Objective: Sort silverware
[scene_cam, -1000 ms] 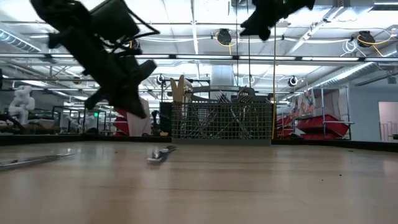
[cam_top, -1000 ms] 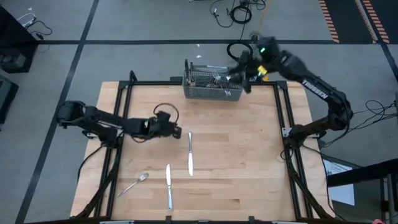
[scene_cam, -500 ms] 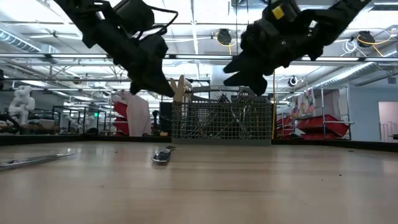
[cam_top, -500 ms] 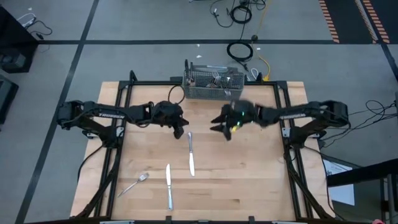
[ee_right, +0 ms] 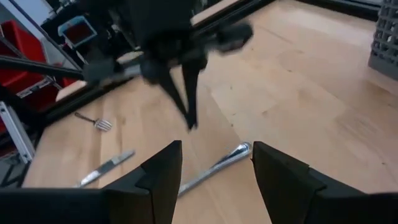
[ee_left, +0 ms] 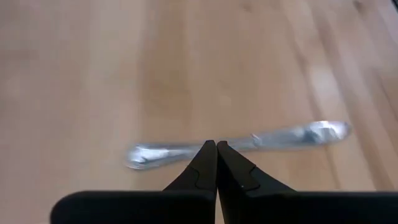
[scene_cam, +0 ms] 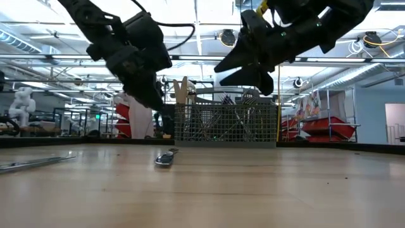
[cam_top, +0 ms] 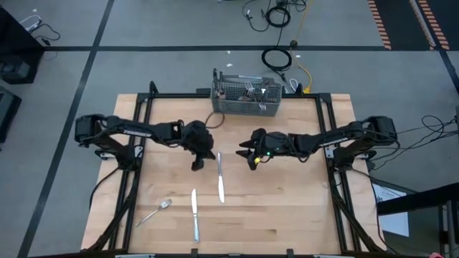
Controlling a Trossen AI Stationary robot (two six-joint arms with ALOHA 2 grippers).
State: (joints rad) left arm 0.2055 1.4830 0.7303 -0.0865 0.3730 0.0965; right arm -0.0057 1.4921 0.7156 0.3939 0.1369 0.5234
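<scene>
One table knife (cam_top: 219,177) lies on the wooden table near its middle, and it also shows in the left wrist view (ee_left: 249,143) and the right wrist view (ee_right: 211,169). A second knife (cam_top: 194,213) and a fork (cam_top: 154,212) lie nearer the front edge. My left gripper (cam_top: 196,165) is shut and points down just left of the first knife, above the table (scene_cam: 166,117). My right gripper (cam_top: 248,152) is open and empty, right of that knife and above the table (ee_right: 216,155). More silverware stands in the wire-mesh basket (cam_top: 246,100) at the far edge.
The basket (scene_cam: 226,123) sits at the table's far edge between the two arms. Dark rails run along the table's left side (cam_top: 133,172) and right side (cam_top: 336,179). Bare wood lies to the right of the knives (cam_top: 287,208).
My right gripper has swung from over the basket at the far edge toward the table's middle and down, and now faces the first knife. My left gripper has gone toward the table's right, then tipped down beside the knife. The silverware has not moved.
</scene>
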